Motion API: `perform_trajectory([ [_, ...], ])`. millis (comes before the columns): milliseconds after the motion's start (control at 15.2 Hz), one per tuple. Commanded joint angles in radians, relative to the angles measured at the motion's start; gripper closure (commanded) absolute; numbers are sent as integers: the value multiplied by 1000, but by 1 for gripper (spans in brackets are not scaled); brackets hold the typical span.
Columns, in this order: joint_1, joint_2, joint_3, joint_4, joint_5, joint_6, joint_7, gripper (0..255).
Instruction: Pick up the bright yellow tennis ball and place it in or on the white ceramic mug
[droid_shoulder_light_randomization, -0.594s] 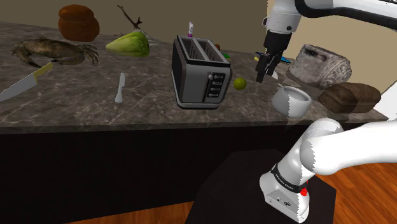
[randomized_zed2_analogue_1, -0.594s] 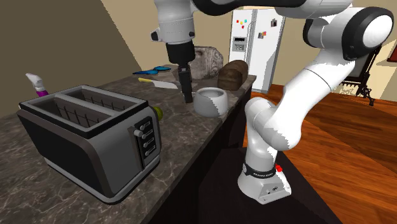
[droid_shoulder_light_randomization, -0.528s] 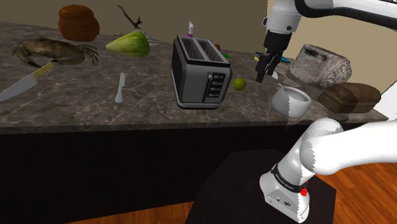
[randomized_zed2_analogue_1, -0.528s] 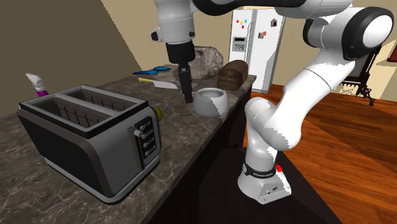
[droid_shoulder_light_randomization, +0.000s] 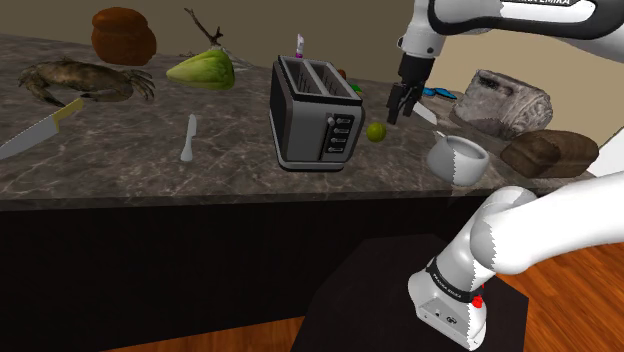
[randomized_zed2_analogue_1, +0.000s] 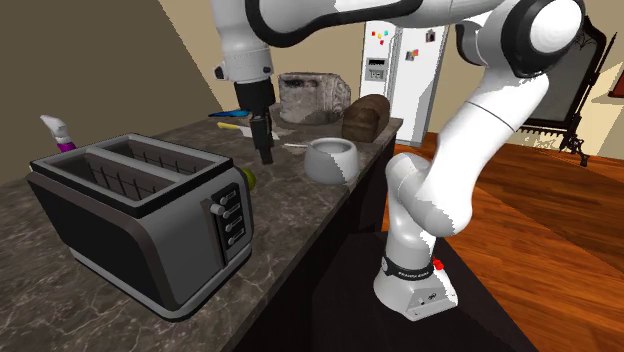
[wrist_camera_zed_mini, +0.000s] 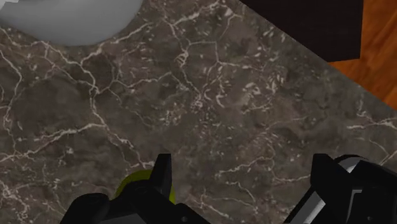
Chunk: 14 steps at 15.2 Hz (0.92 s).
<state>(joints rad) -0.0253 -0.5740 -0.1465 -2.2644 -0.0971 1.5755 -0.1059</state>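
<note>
We see the end effector (wrist_camera_zed_mini: 245, 188) open: in the wrist view its two black fingers (wrist_camera_zed_mini: 160, 184) stand wide apart, with bare marbled table (wrist_camera_zed_mini: 210, 108) between them. It holds nothing, and we see it touching nothing. In the shoulder view the end effector (droid_shoulder_light_randomization: 397, 108) hangs a little above the table (droid_shoulder_light_randomization: 150, 170), pointing down.

The ball (droid_shoulder_light_randomization: 376, 130) is yellow-green and rests on the table between the toaster (droid_shoulder_light_randomization: 315, 125) and the mug (droid_shoulder_light_randomization: 458, 158), just beside the toaster's front corner. In the shoulder view the end effector sits just above it and slightly toward that view's right. In the wrist view we catch only a curved patch of the ball (wrist_camera_zed_mini: 135, 184), lying outside the gap and partly hidden behind one finger. In the second exterior view a sliver of the ball (randomized_zed2_analogue_1: 247, 178) peeks past the toaster (randomized_zed2_analogue_1: 140, 215), with the end effector (randomized_zed2_analogue_1: 265, 150) above and near it.

The mug reads pale grey-white and stands upright, apart from the ball. In the second exterior view the mug (randomized_zed2_analogue_1: 333, 160) is on that view's right of the end effector.

As for writing, the lettering along the arm (droid_shoulder_light_randomization: 500, 15) is cut by the shoulder view's top edge; we can make out "EMIKA". The black band (droid_shoulder_light_randomization: 450, 290) near the arm's base carries print too small for us to read. The toaster's buttons show no legible marks.
</note>
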Motion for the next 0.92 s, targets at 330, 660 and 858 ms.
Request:
perform_trajectory([
  [330,-15,232,-128,89,33,143,-141,0],
  [660,-25,415,-201,195,102,205,-251,0],
  [858,-26,416,-200,156,102,245,-251,0],
])
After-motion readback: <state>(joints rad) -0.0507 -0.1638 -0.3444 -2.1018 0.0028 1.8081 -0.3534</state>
